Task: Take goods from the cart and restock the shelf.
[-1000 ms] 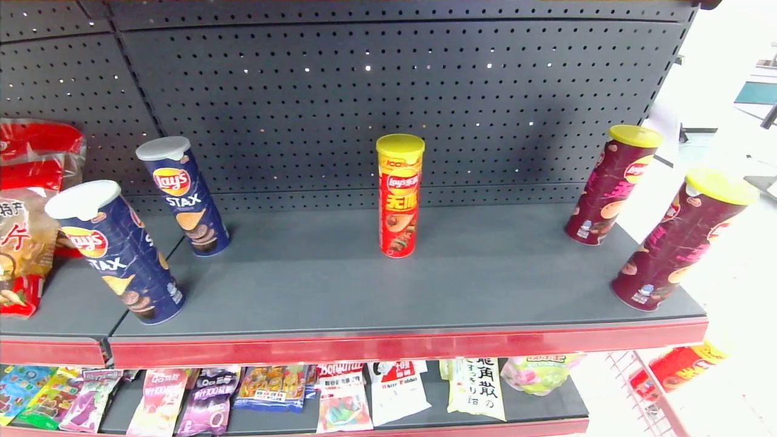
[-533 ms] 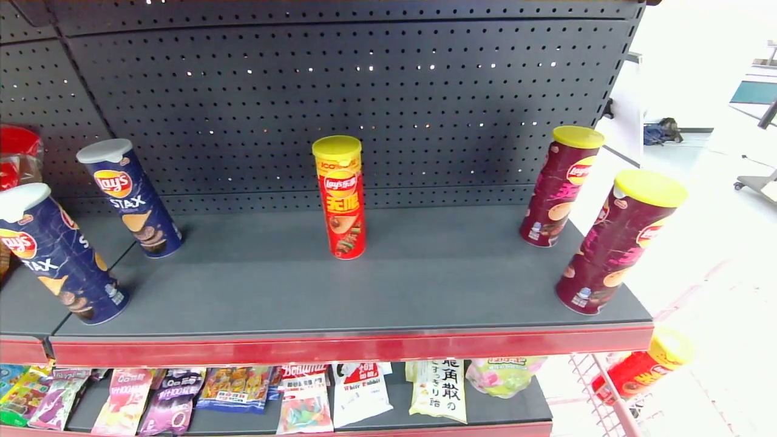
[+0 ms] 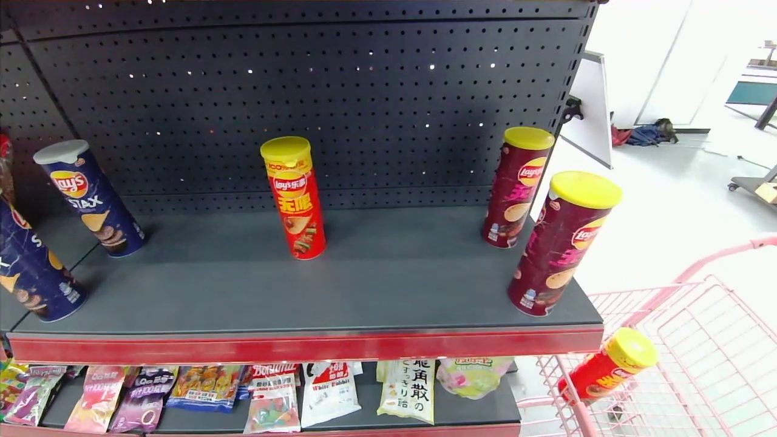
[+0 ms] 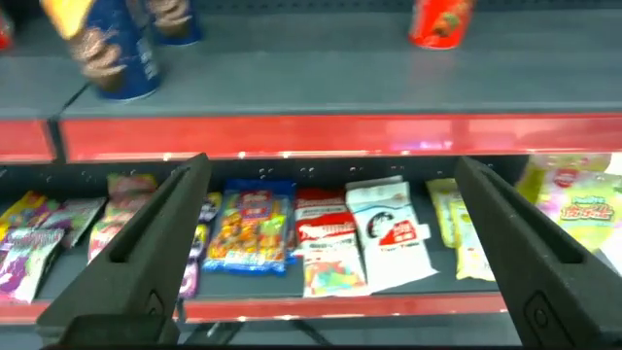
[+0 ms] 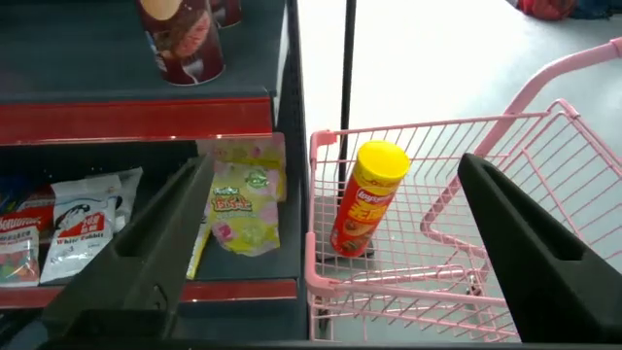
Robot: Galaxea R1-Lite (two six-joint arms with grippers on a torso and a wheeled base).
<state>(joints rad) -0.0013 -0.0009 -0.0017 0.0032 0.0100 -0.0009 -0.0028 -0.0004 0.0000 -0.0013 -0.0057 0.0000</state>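
Left gripper (image 4: 335, 258): jaws wide apart, empty, facing the lower tier of snack packets (image 4: 292, 233). Right gripper (image 5: 335, 253): jaws apart, empty, facing the pink wire cart (image 5: 437, 126).

In the cart, at the end beside the shelf: red cylindrical chip can with yellow lid (image 5: 364, 199), tilted.

On the dark grey shelf with red front lip (image 3: 303, 347):
- front right: maroon yellow-lidded can (image 3: 561, 243)
- behind it: second maroon can (image 3: 519, 185)
- mid-back: red yellow-lidded can (image 3: 294, 197)
- left: two blue white-lidded cans (image 3: 91, 197)
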